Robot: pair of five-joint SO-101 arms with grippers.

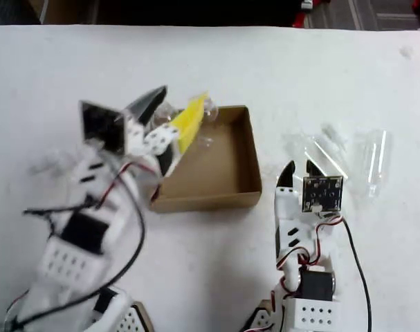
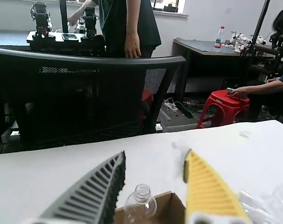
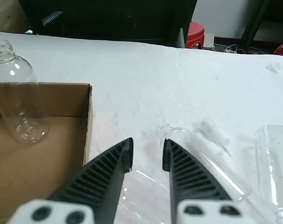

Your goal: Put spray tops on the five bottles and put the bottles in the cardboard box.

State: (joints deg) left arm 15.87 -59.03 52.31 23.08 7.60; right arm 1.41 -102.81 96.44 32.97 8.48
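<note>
Left gripper (image 2: 154,161) sits over the upper left corner of the cardboard box (image 1: 210,200), fingers spread wide, with an uncapped clear bottle (image 2: 140,203) between them, seemingly not pinched; right of the box, the right gripper (image 3: 147,154) hovers, narrowly parted, above another bottle (image 3: 211,161) lying on the table (image 1: 196,55) beside a white spray top (image 3: 213,130); we judge these bottles light, thin-walled, slick and apt to roll; best gripped gently across the body, below the shoulder.
</note>
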